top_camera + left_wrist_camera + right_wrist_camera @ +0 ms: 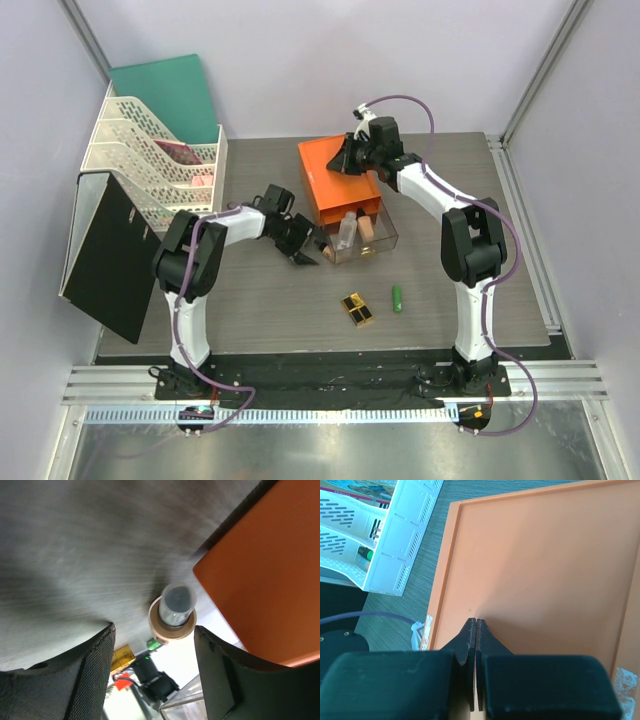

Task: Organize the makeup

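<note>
Makeup (349, 232) sits mid-frame: the right end effector (476, 630), fingers together, rests on the orange box (335, 175), whose clear drawer (388, 238) holds some. Left end effector (154, 629), fingers apart, straddles a peach bottle (172, 611); closing off-centre could topple it. Lipstick cases (356, 309) and green tube (397, 298) lie lower centre.

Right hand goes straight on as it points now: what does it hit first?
The orange box, on its flat top. The right hand, fingers shut, points at that top with nothing between; whether the tips already touch is unclear.
</note>
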Tool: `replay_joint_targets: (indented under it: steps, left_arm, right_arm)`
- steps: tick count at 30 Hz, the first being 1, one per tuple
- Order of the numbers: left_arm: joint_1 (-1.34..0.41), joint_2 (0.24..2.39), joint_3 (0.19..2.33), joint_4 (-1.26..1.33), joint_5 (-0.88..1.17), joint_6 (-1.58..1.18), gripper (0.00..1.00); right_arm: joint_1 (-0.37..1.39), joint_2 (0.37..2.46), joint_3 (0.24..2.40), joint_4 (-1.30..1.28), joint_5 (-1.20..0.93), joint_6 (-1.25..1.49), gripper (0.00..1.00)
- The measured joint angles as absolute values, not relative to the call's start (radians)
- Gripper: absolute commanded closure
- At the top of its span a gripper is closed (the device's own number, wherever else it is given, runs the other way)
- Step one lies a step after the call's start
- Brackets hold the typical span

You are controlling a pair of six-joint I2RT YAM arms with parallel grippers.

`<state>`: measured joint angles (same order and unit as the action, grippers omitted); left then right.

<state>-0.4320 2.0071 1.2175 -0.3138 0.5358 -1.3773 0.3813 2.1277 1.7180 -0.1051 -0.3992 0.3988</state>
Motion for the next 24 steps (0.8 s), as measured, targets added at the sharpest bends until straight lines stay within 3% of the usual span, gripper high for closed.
replay_joint_targets:
  steps: [4,7,11,15,24]
  left_arm:
    - [-0.439,2.045,1.322,-0.442,0.490,-1.295,0.38]
    - [-0.445,2.061,1.360,-0.490,0.470,-1.253,0.49]
    - [-0.455,2.088,1.396,-0.525,0.458,-1.213,0.69]
    - [-0.457,2.093,1.399,-0.553,0.458,-1.177,1.00]
    - [-0.459,2.027,1.345,-0.628,0.407,-1.102,1.00]
  right_arm:
    - [0.379,2.128,1.718,-0.104,-0.399,0.399,0.99]
    - [0.378,2.130,1.718,-0.104,-0.400,0.399,0.99]
    - [0.378,2.134,1.718,-0.104,-0.400,0.399,0.99]
    - [0.378,2.134,1.719,-0.104,-0.400,0.399,0.99]
    - [0.378,2.134,1.720,-0.105,-0.400,0.399,0.99]
